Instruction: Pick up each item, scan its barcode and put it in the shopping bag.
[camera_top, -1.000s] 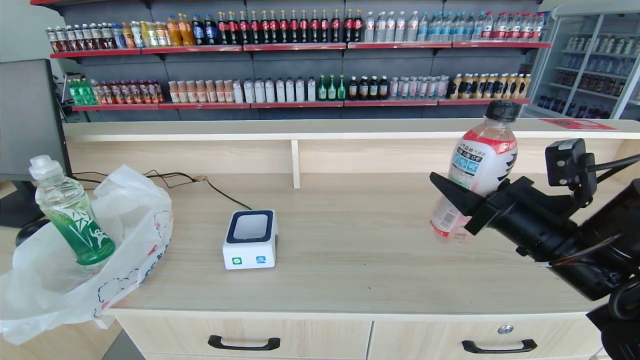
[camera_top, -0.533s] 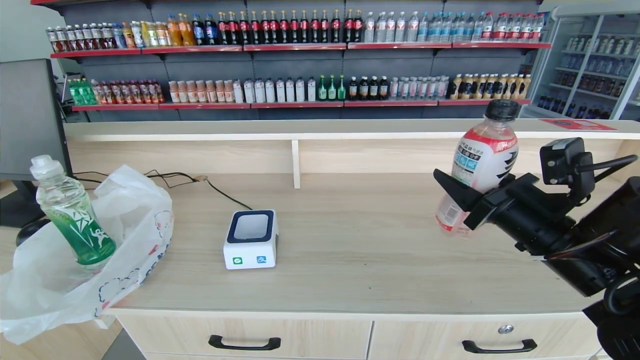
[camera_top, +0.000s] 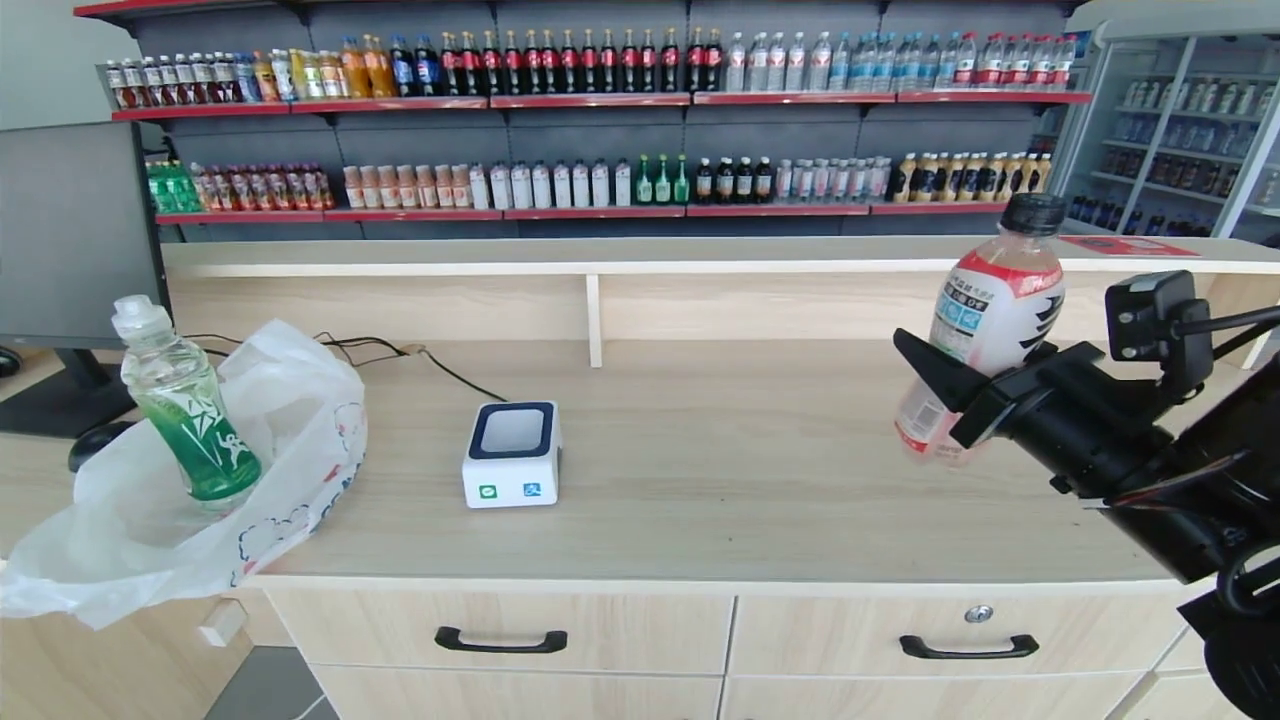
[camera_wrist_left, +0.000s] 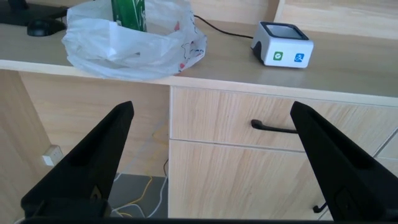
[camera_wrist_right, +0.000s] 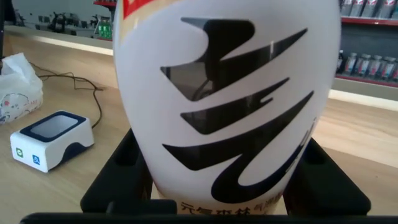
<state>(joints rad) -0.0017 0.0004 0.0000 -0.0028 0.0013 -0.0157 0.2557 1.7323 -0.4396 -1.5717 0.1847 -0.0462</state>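
Observation:
My right gripper (camera_top: 962, 388) is shut on a pale pink drink bottle (camera_top: 985, 320) with a black cap and a white, red and black label. It holds the bottle tilted just above the right side of the wooden counter (camera_top: 720, 480). In the right wrist view the bottle (camera_wrist_right: 230, 106) sits between the black fingers (camera_wrist_right: 118, 180). A white scanner (camera_top: 512, 455) (camera_wrist_left: 283, 45) (camera_wrist_right: 50, 140) stands mid-counter. At the left lies the white shopping bag (camera_top: 130, 520) (camera_wrist_left: 124, 46), with a green bottle (camera_top: 185, 410) upright in it. My left gripper (camera_wrist_left: 211, 162) hangs open at about counter height, facing the drawers.
A monitor (camera_top: 70, 240) and a mouse (camera_top: 95, 445) stand behind the bag. The scanner's cable (camera_top: 440, 370) trails back left. A raised ledge (camera_top: 600, 255) with a divider (camera_top: 593, 320) bounds the counter's rear. Drawers with black handles (camera_top: 500, 640) lie beneath it. Stocked shelves stand beyond.
My right gripper has moved the pink bottle slightly, at about the same height. The head camera has shifted, so the whole scene sits differently.

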